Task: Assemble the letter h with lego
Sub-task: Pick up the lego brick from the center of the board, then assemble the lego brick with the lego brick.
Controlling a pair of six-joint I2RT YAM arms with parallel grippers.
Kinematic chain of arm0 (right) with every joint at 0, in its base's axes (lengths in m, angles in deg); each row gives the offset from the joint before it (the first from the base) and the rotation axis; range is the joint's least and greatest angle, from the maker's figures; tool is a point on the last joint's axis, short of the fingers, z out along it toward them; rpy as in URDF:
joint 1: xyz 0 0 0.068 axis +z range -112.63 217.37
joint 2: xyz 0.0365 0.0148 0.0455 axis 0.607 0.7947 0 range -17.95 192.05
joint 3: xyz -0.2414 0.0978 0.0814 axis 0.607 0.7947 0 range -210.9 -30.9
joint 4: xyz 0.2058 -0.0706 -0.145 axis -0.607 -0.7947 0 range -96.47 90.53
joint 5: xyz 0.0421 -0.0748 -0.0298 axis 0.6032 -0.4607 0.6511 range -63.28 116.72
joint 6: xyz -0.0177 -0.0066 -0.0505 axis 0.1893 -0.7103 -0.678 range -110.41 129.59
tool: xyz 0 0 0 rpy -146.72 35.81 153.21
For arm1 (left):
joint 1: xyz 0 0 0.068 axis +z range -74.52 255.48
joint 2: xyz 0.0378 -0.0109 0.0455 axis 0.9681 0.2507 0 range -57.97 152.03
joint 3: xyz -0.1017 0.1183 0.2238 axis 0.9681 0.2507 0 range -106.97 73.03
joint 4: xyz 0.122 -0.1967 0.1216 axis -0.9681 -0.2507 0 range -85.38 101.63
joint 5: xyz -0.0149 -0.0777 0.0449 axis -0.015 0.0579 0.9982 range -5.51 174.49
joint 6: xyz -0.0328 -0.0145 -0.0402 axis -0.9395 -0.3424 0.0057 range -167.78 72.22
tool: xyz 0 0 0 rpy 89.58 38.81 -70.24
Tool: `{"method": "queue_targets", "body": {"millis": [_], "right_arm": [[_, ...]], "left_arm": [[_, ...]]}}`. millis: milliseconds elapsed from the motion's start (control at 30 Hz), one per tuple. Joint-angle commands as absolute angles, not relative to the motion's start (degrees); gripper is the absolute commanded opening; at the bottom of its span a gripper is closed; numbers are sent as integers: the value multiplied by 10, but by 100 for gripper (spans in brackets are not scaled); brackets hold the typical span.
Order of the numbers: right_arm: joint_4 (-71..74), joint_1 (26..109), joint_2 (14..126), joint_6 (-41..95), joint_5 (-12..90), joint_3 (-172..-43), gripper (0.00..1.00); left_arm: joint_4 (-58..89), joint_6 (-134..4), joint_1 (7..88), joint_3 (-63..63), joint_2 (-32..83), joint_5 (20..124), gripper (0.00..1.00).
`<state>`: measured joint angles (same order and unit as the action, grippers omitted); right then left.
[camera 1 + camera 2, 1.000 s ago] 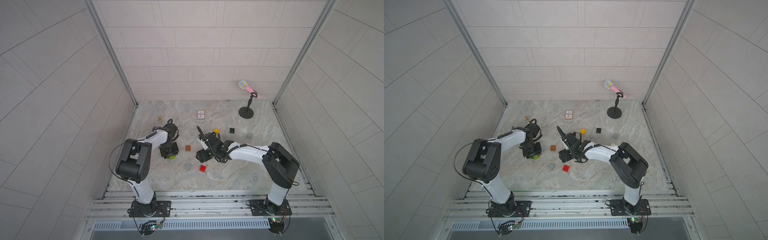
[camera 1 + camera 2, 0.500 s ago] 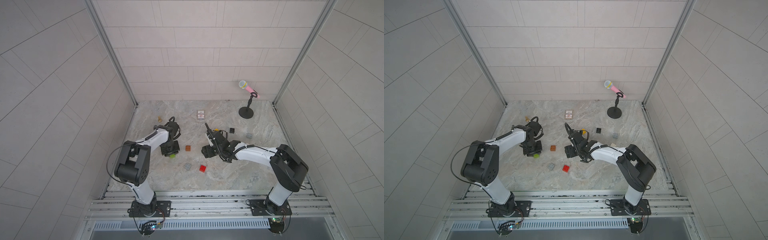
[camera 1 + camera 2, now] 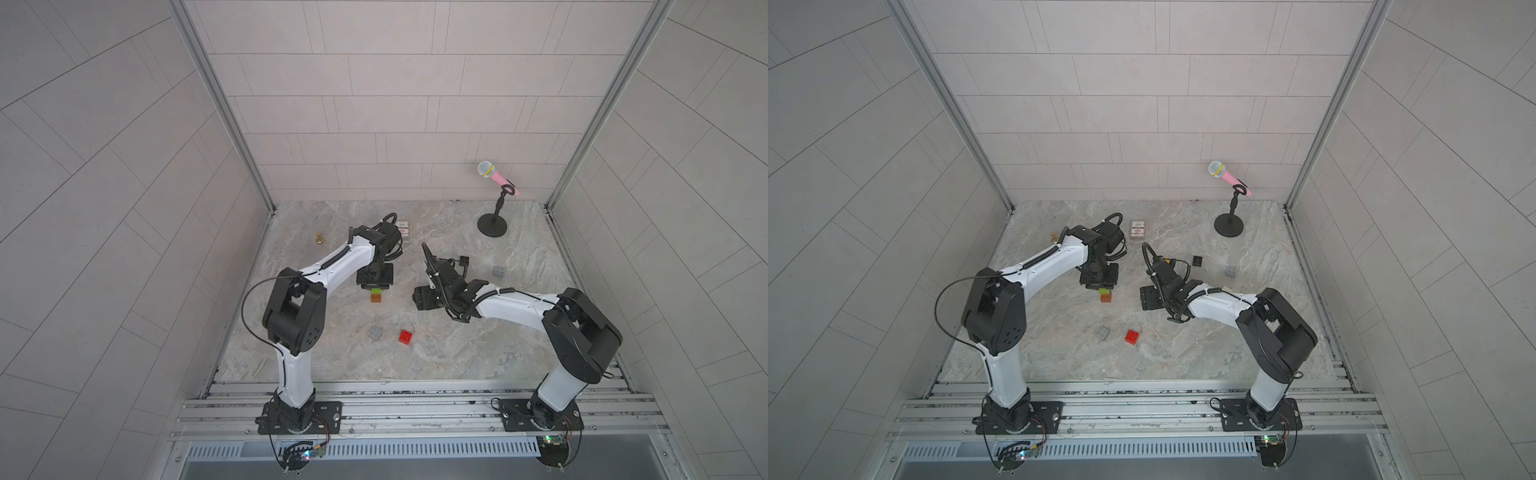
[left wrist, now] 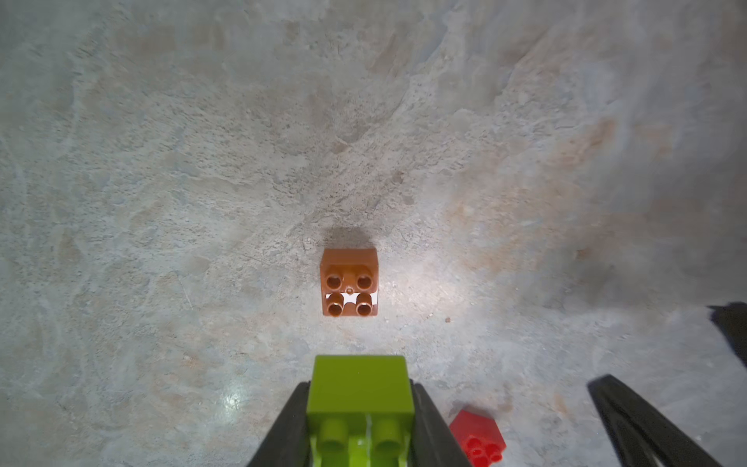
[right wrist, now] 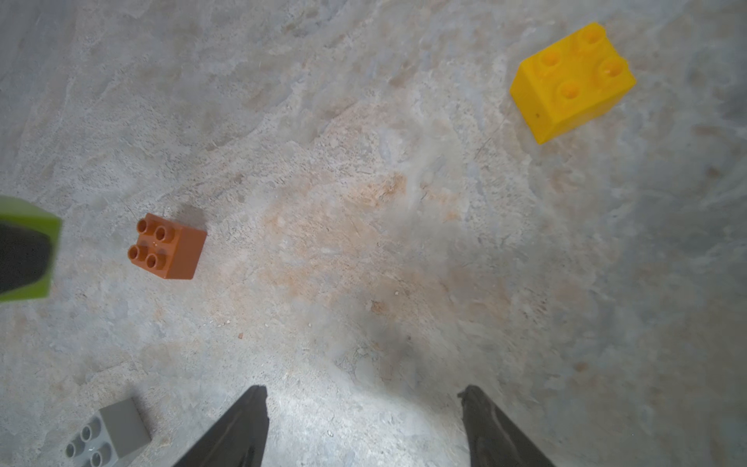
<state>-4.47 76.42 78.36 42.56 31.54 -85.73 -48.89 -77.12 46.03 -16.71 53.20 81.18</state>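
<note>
Gripping a lime-green square plastic brick [image 4: 361, 376] by two opposite side walls, the left tool [image 4: 359, 394] has its black fingers [image 4: 291, 424] partly closed and pressed flat against the brick, whose studs point back toward the wrist. Landmark: the brown square plastic brick [image 4: 350, 282], which sits stud-side up on the marbled grey stone counter [image 3: 457, 353]. The green brick is held near the brown one, not touching it; in both top views the two colours appear just beside each other under the left tool. The right tool [image 5: 361, 394] is on the right-arm side of the brown brick, well apart from it, its jaws spread wide with only bare counter between them. A yellow square plastic brick [image 5: 570, 81] lies farther off on that same side, studs up. A red square plastic brick [image 3: 406, 336] and a grey square plastic brick [image 3: 375, 332] lie side by side on the robot-base side of the brown brick, apart from it. Each of these bricks is separate; none is stacked on another.
</note>
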Motion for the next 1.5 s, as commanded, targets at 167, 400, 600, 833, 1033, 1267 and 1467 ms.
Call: {"method": "queue_targets", "body": {"millis": [167, 400, 600, 833, 1033, 1267, 1467], "right_arm": [[-48, 763, 776, 434, 324, -861, 78], [-49, 763, 782, 431, 332, -865, 78], [-50, 763, 784, 428, 337, -867, 78], [-47, 763, 785, 426, 342, -867, 78], [-48, 763, 785, 426, 344, -867, 78], [-49, 763, 784, 425, 346, -868, 78], [-48, 763, 785, 425, 349, -869, 78]], "left_arm": [[-522, -745, 457, -201, 578, 833, 0], [-508, -739, 463, -200, 595, 820, 0], [-497, -743, 472, -193, 595, 809, 0], [-483, -746, 492, -183, 598, 790, 0], [-476, -746, 499, -175, 603, 774, 0], [-476, -743, 498, -171, 600, 763, 0], [-471, -744, 499, -162, 595, 743, 0]]}}
